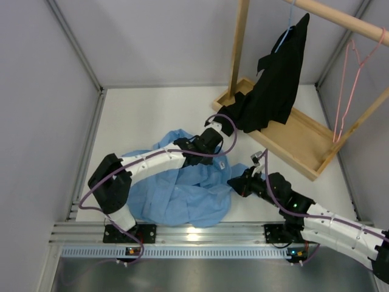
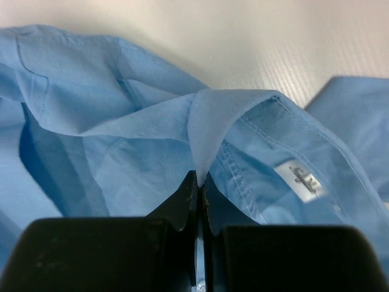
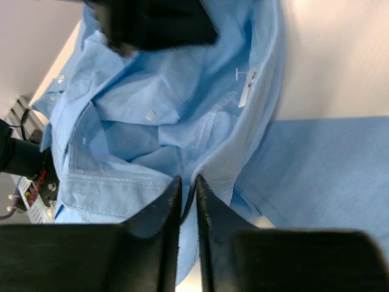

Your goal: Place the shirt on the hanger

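Note:
The light blue shirt (image 1: 182, 188) lies crumpled on the white table between the two arms. My left gripper (image 1: 214, 139) is shut on a fold of its collar (image 2: 209, 121), seen in the left wrist view (image 2: 199, 177), with the neck label (image 2: 301, 180) to the right. My right gripper (image 1: 237, 181) is slightly open at another fold of the shirt (image 3: 243, 140) at its right edge, as the right wrist view (image 3: 188, 181) shows. The pink wire hanger (image 1: 349, 91) hangs from the wooden rail at the far right, apart from both grippers.
A wooden rack with a tray base (image 1: 298, 143) stands at the back right. A black garment (image 1: 273, 85) on a light blue hanger hangs from its rail (image 1: 340, 18), just beyond my left gripper. Grey walls enclose the table.

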Robot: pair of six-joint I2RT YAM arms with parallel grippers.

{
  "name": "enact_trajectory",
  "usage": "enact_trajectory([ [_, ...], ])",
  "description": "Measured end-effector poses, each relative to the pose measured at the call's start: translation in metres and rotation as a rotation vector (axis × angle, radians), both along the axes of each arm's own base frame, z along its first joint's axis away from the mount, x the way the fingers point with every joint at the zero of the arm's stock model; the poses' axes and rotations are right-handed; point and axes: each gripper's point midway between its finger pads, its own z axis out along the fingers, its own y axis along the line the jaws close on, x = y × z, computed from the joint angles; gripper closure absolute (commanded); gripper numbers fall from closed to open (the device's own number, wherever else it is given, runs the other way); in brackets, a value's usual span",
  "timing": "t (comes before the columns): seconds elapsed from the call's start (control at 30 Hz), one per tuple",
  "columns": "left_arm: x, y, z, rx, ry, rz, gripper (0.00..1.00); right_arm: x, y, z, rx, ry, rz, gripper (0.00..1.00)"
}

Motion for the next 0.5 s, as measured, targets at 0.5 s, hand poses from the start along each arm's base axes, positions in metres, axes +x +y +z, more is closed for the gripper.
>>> enact_trajectory([
  [0.5,-0.030,-0.013,0.172,-0.243,-0.119,-0.249,1.00,0.018,-0.008,0.061,-0.110,-0.104,-0.040,0.40],
])
